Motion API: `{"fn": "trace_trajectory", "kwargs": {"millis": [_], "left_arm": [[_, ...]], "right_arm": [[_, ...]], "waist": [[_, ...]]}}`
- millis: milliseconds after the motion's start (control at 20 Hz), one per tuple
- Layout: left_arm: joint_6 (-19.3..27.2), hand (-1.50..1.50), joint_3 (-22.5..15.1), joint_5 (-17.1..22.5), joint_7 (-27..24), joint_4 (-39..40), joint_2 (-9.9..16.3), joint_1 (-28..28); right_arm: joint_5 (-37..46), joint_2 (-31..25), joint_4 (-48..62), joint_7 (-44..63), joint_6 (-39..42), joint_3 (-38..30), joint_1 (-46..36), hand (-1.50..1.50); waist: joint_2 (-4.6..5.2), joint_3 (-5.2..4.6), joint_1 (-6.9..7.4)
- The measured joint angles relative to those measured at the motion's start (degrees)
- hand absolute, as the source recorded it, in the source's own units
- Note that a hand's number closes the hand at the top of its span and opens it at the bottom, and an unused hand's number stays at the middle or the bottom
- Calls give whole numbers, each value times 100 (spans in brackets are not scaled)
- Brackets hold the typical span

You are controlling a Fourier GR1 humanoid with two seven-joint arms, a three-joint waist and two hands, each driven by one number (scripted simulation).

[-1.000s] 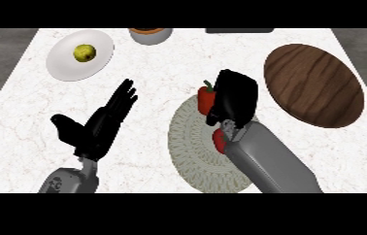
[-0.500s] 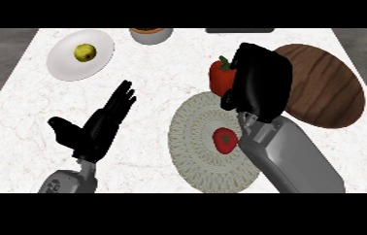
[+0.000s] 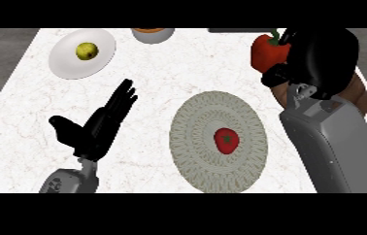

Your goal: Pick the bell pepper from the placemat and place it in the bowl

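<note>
gripping bell pepper (image 3: 268,52), right hand (image 3: 315,59) above counter (image 3: 165,78).

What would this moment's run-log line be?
phase: carry | right hand: shut on bell pepper, lifted off placemat | left hand: open, resting | bowl: far edge

I'm seeing the glossy red bell pepper with its green stem (image 3: 269,53) sitting upright in my black right hand (image 3: 315,59), raised beyond the round woven grey-green placemat (image 3: 193,127); the grey bowl with orange contents (image 3: 153,34) is waiting at the counter's far edge
</note>
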Motion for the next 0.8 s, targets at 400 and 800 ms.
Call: {"fn": "trace_trajectory", "kwargs": {"millis": [400, 800], "left_arm": [[-191, 0, 121, 4, 76, 45, -25, -80], [-238, 0, 94, -121, 95, -57, -129, -19]], "right_arm": [[-144, -455, 1228, -840, -749, -1123, -92, 150], [-87, -1065, 3248, -1905, -1771, -1721, -377, 150]], "waist": [[25, 3, 58], [45, 5, 117]]}}
